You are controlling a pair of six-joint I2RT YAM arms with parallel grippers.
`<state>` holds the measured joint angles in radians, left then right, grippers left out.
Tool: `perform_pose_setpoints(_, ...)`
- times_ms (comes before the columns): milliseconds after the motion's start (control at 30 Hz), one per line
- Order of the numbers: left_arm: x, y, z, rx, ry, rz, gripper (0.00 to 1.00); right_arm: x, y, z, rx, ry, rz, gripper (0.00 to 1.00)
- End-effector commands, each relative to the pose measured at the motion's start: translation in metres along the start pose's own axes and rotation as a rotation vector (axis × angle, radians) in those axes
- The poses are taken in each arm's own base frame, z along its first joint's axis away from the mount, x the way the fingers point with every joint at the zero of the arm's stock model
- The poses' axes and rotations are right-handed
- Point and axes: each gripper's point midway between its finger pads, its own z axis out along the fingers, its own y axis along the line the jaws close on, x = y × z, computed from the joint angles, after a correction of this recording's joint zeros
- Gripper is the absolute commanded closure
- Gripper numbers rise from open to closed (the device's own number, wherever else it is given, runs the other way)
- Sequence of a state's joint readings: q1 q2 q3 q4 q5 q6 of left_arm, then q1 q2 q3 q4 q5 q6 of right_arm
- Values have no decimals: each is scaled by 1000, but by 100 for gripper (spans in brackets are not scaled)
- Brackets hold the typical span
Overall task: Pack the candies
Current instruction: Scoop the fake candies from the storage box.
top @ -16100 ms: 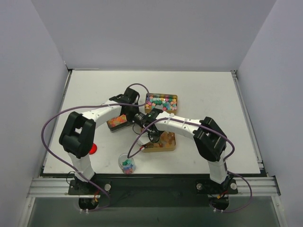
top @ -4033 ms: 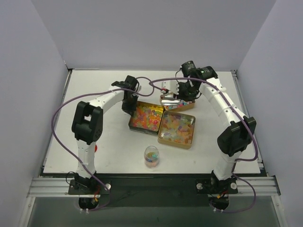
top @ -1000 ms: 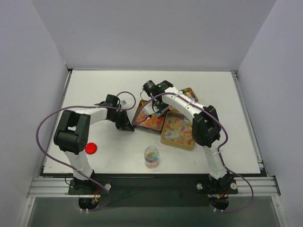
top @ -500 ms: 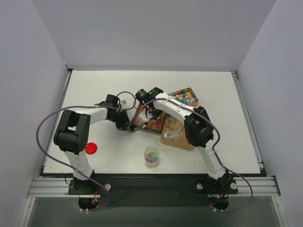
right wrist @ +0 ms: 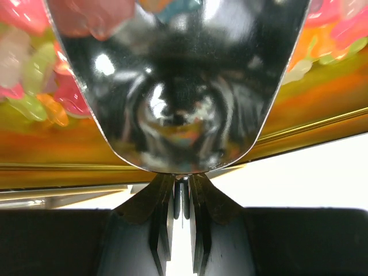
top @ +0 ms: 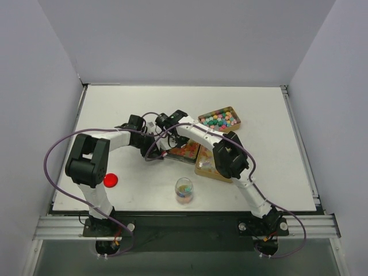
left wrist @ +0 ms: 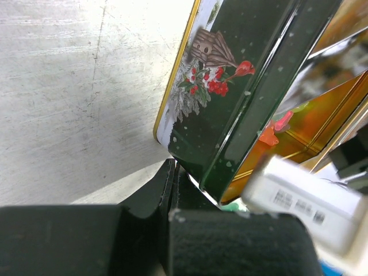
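The left claw is pinched shut on the near corner of a green tin. Only its own camera shows the tin's outside, dark green with a birdhouse and red berries, gold at the rim. It shows the tin tilted too, with bare worktop off to one side. Past the claw's tips, the gold inside holds orange and red candies. A white printed tag sits blurred just beside the fingers.

The right claw is clamped on the thin stem of a shiny metal scoop. The bowl of the scoop stands straight ahead of the claw and fills most of that view. Pink, orange and pale green candies crowd around it, against the tin's gold wall.

From above, both claws meet at the same tin, tips near each other, and the scoop cannot be made out. That view alone shows a second tin of pastel balls well beyond the right claw. It also shows a clear cup of candies and a red lid, both back toward the arm bases.
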<state>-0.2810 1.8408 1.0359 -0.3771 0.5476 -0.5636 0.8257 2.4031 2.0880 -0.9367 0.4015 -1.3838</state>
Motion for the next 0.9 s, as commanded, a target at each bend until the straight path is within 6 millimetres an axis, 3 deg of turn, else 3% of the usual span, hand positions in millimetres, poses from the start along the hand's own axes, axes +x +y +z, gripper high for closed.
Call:
perform_pose_setpoints(0, -10, -16, -5, 53, -38, 58, 100, -14, 4, -15, -13, -61, 22, 100)
perform_pose_setpoints(500, -13, -18, -10, 42, -60, 70, 100, -61, 25, -53, -56, -496, 56, 100)
perform_pose_setpoints(867, -11, -21, -14, 48, -47, 89, 100, -53, 46, -22, -191, -568, 194, 100)
